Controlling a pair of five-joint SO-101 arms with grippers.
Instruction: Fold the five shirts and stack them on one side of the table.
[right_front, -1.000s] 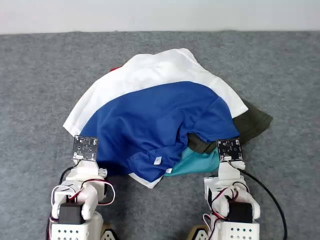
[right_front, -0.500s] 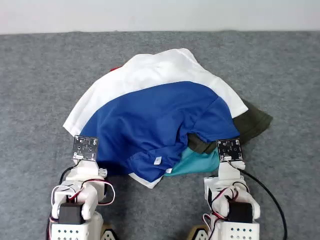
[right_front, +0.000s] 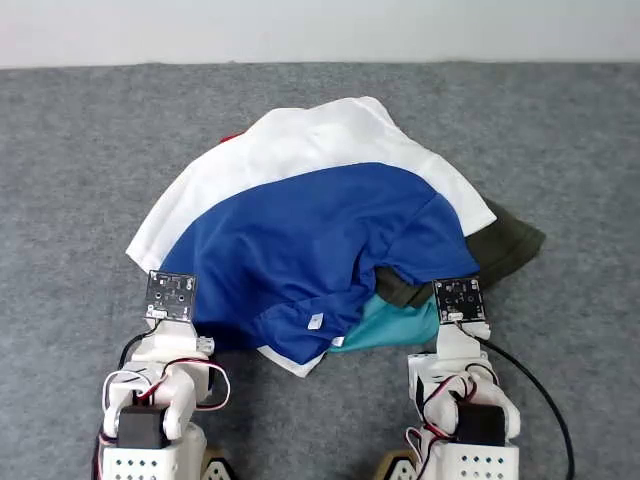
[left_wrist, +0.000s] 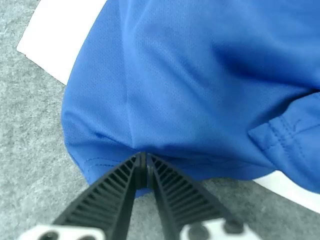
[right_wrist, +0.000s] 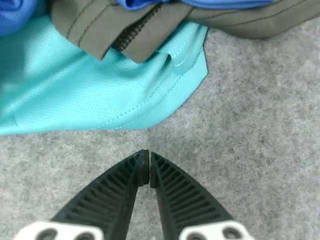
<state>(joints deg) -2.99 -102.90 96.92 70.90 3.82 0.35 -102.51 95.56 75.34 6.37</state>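
Observation:
A heap of unfolded shirts lies mid-table: a blue shirt (right_front: 320, 240) on top, a white shirt (right_front: 310, 140) under it at the back, a dark olive shirt (right_front: 505, 245) at the right, a teal shirt (right_front: 395, 328) at the front, and a sliver of red (right_front: 232, 137) at the back left. My left gripper (left_wrist: 145, 165) is shut, its tips over the blue shirt's (left_wrist: 200, 75) near hem, holding nothing. My right gripper (right_wrist: 146, 165) is shut over bare carpet, just short of the teal shirt's (right_wrist: 100, 95) hem and the olive shirt (right_wrist: 130, 25).
Grey carpet (right_front: 90, 150) covers the table, with open room left, right and behind the heap. Both arm bases (right_front: 155, 420) sit at the near edge. A white wall (right_front: 320, 30) bounds the far side.

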